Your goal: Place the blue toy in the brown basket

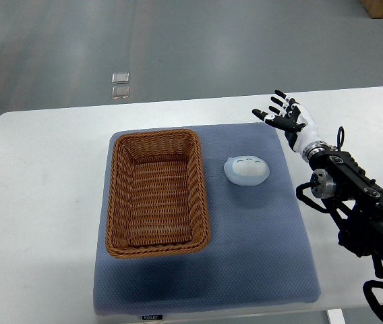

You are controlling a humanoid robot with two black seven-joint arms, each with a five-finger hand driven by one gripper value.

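The right hand hovers with fingers spread, empty, near the blue toy beside the brown basket.

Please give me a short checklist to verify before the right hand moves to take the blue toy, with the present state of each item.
1. Right hand holds nothing, fingers spread: ok.
2. Blue toy lies free on the blue mat, with nothing on top of it: ok.
3. Toy is apart from the brown basket, a strip of mat between them: ok.
4. Basket is empty, ready to receive the toy: ok.
5. Way from the hand down to the toy is clear of things: ok.
6. Left hand position: cannot tell, it is not in view.
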